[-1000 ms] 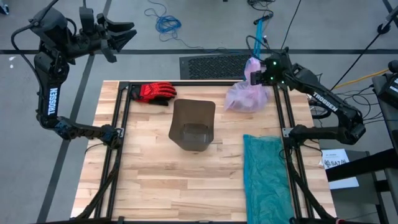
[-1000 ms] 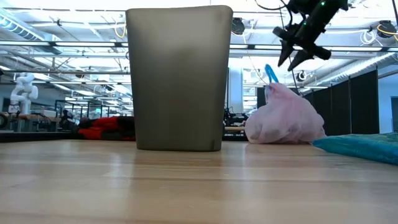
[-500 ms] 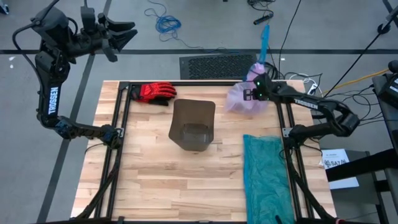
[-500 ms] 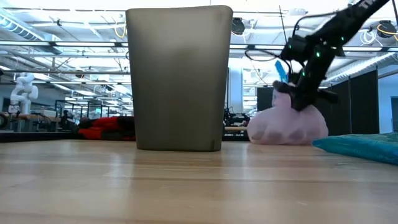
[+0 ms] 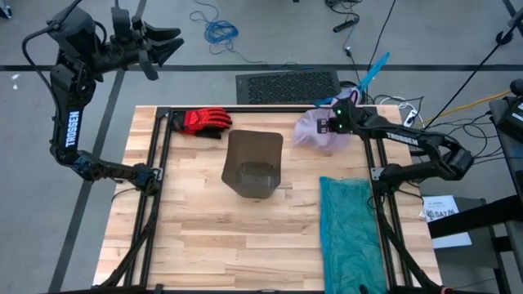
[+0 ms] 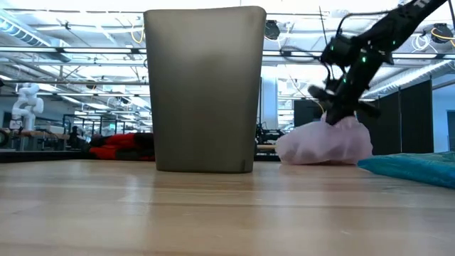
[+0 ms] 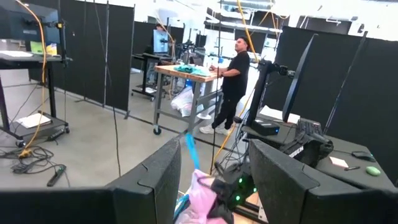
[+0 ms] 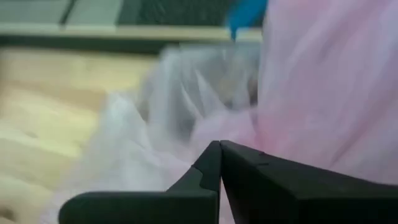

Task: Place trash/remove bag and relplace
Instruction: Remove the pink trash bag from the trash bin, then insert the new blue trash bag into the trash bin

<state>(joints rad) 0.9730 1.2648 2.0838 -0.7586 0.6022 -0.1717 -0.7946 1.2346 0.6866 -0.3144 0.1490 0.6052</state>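
1. "TROSSEN" runs in white capitals down the upright link of the left arm, beside the table's left edge.
2. The same white lettering sits on the right arm, also readable.
3. A white sheet on the floor past the table's right edge carries print that cannot be made out.

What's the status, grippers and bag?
Right gripper shut on pink bag at table's far right. Left gripper open, parked off-table. Bin unlined; nothing blocking.

A robotics lab: open industrial ceiling with lights, black partition screens, a white robot beyond, cables across the floor, a person at a bench.
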